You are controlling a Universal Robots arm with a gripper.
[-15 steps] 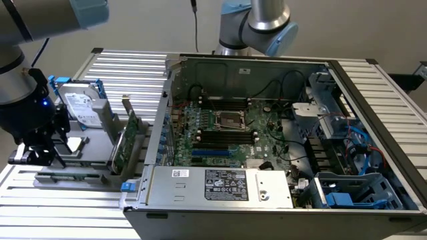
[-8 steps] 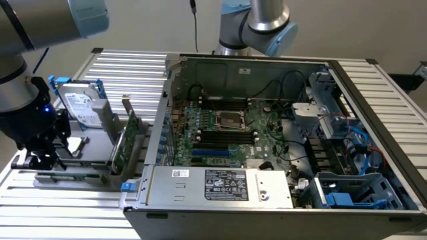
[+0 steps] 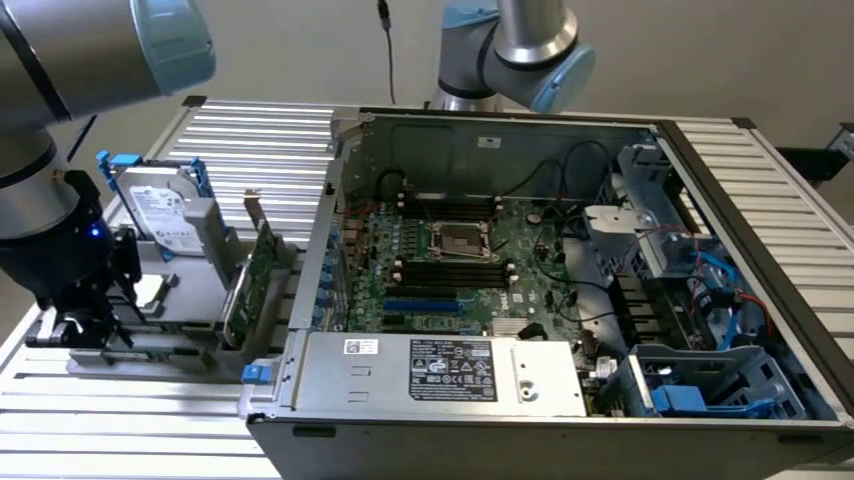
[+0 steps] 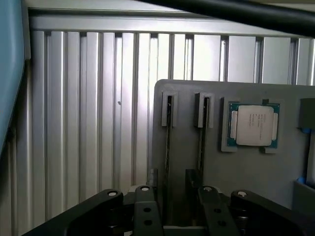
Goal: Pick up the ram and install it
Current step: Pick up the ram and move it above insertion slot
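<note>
A: Where's the ram (image 4: 169,137) right now?

B: Standing on edge in a slot of the grey holder (image 4: 256,182), with a second stick (image 4: 203,137) in the slot just beside it. In the exterior view that holder sits on the counter (image 3: 134,430) at about eight o'clock, and the open computer case (image 3: 534,135) runs from the centre out to three o'clock

A: And the end effector (image 4: 177,199)?

B: Partly open, low over the holder, gripping nothing. In the wrist view the ram lines up with the gap between the fingers, while the second stick lines up close to one finger (image 4: 211,211)

A: So what worries you?

B: That neighbour. The two sticks are so close that, as I judge it, a finger coming down slightly off could land on the second stick's edge, or the jaws could close on both at once. A pinch near one end could also tilt the ram in its slot and jam it

A: Anything else at risk?

B: The processor chip (image 4: 254,125) lies just past the second stick. The expansion card (image 3: 247,285) and hard drive (image 3: 167,215) stand at about one o'clock from the end effector in the exterior view, so a careless swing might clip them. A thin board can also slip in the grip and meet the motherboard (image 3: 534,290) crooked
</note>
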